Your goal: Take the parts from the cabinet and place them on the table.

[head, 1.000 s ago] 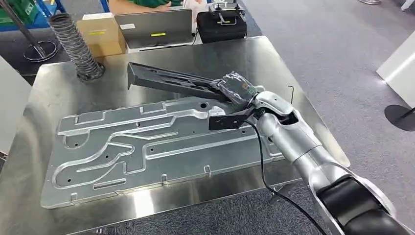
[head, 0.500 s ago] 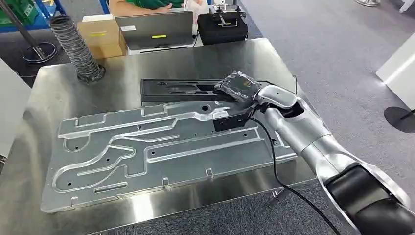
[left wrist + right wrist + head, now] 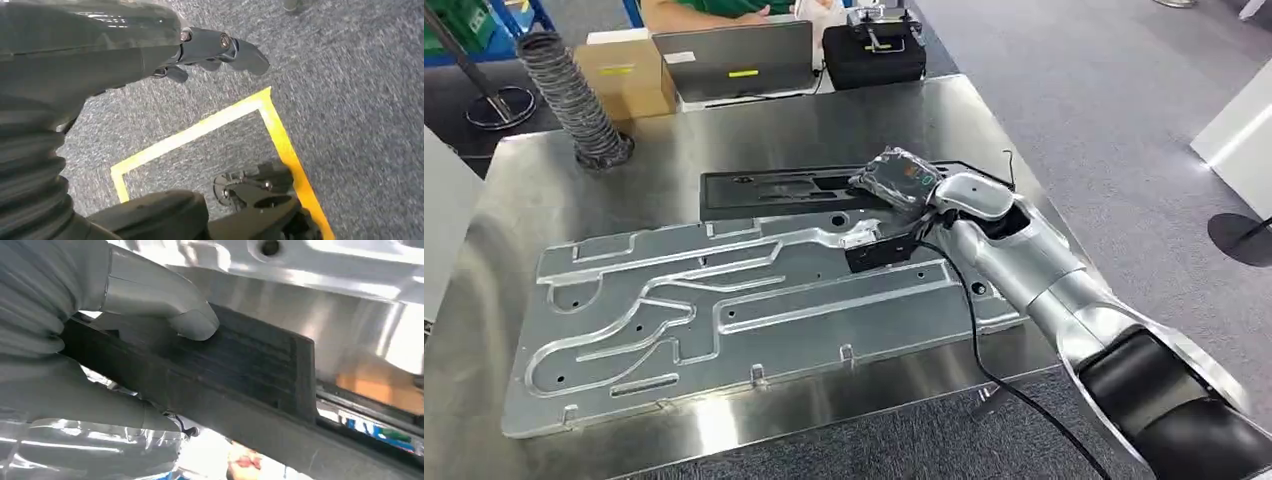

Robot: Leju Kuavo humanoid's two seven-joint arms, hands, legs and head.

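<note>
My right hand (image 3: 902,182) grips the black part (image 3: 784,190) at its 3 o'clock end, thumb (image 3: 192,320) pressed on its ribbed face, and the part is held above the steel surface (image 3: 754,125), just at 12 o'clock of the big aluminium plate (image 3: 724,310). My left hand (image 3: 200,47) hangs over grey carpet (image 3: 350,100), fingers loosely spread and holding nothing.

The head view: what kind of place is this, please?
Probably a factory floor or industrial test workshop. A stainless steel table bears a large machined aluminium plate, and the right hand grips a long black part above the table; a ribbed extraction hose stands on it.
</note>
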